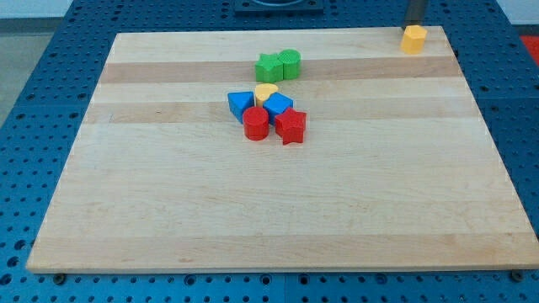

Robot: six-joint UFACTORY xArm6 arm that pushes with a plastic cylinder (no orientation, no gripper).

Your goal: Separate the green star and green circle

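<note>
The green star (269, 67) and the green circle (290, 63) sit touching side by side near the view's top middle of the wooden board (168, 210), star on the left. My rod comes down at the view's top right; my tip (414, 26) rests just behind the yellow block (413, 39), far to the right of both green blocks.
Below the green pair lies a tight cluster: a yellow heart (266, 91), a blue block (241, 104), another blue block (278, 106), a red cylinder (257, 124) and a red star (291, 126). Blue perforated table surrounds the board.
</note>
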